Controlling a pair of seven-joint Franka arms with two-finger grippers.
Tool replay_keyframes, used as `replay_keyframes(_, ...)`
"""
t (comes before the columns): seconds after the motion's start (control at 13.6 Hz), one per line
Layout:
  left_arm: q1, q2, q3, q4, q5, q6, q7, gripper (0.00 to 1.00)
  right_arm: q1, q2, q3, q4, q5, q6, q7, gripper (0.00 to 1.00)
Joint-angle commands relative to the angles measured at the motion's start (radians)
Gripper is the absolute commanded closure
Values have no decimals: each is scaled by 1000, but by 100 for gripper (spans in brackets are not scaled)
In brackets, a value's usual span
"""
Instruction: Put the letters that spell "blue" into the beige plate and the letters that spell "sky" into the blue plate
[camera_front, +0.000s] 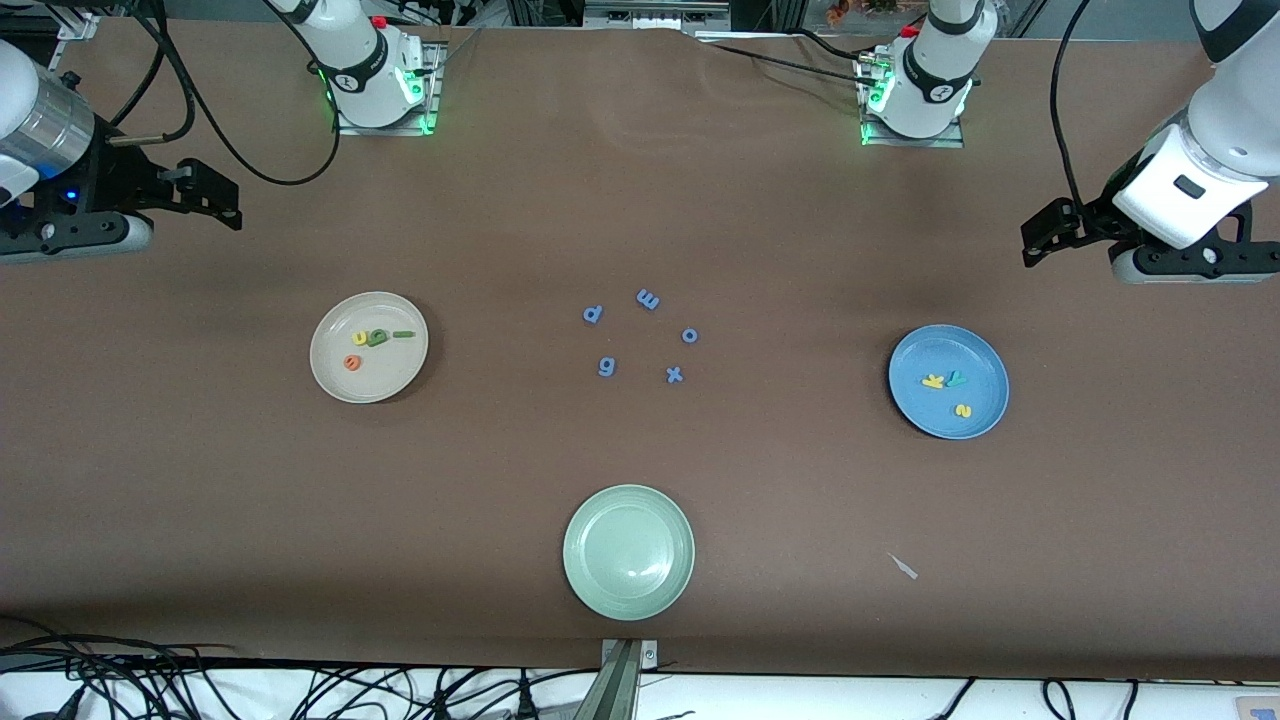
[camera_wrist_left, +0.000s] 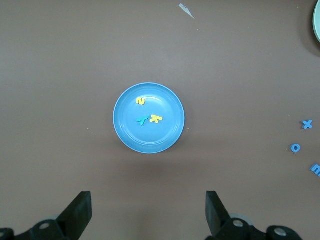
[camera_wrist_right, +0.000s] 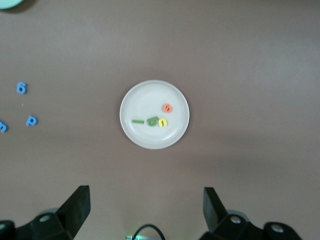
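Note:
The beige plate (camera_front: 385, 382) lies toward the right arm's end of the table. In it are the yellow "u" (camera_front: 360, 337), olive "b" (camera_front: 378, 337), green "l" (camera_front: 403, 334) and orange "e" (camera_front: 353, 362). The blue plate (camera_front: 925, 412) lies toward the left arm's end and holds the yellow "k" (camera_front: 933, 381), teal "y" (camera_front: 955, 378) and yellow "s" (camera_front: 963, 410). My right gripper (camera_front: 212, 192) hangs open and empty over bare table; in its wrist view (camera_wrist_right: 146, 196) the beige plate (camera_wrist_right: 145, 100) is centred. My left gripper (camera_front: 1045, 235) is open and empty too (camera_wrist_left: 148, 200), looking down on the blue plate (camera_wrist_left: 125, 135).
Several blue letters lie mid-table, among them a "p" (camera_front: 593, 314), an "o" (camera_front: 689, 335) and an "x" (camera_front: 674, 375). A pale green plate (camera_front: 600, 565) with nothing in it sits nearer the front camera. A small pale scrap (camera_front: 903, 566) lies beside it toward the left arm's end.

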Motion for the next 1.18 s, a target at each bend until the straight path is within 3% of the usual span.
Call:
replay_keyframes(0.0, -4, 3, 5, 20, -27, -20, 2, 0, -5, 28, -2, 32, 1, 45, -1, 0)
replay_keyframes(1.11, -4, 3, 5, 20, -27, -20, 3, 0, 2, 29, -2, 32, -36, 43, -4, 0)
